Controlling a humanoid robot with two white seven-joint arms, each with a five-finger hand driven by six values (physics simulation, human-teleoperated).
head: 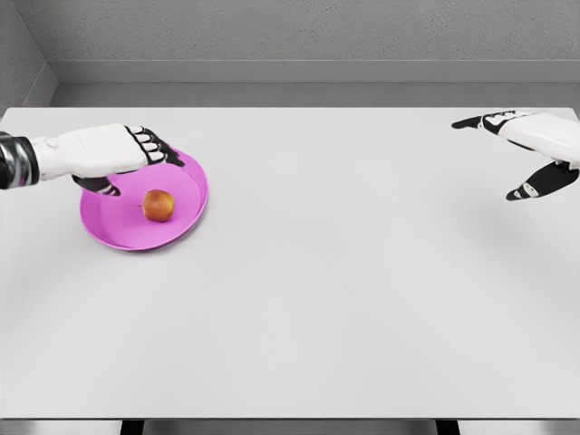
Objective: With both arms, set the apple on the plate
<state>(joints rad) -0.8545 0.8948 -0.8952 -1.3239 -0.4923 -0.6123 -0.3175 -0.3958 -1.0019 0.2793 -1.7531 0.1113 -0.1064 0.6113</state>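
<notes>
On the white table (326, 299) sit one apple (159, 205) and one pink plate (186, 222), both at the far left; the apple rests inside the plate, near its middle. From the left, the left hand (122, 154) hovers over the plate's far rim, fingers loosely bent, holding nothing. At the far right edge, the right hand (535, 149) hangs with fingers spread, well apart from the plate. Middle and near side lie open.

Apple on plate, far left of table.
The apple (159, 205) lies on the plate (113, 231) at the table's (344, 299) left side; the left hand (113, 154) overlaps the plate's back rim, the right hand (535, 149) well apart at the right edge.
</notes>
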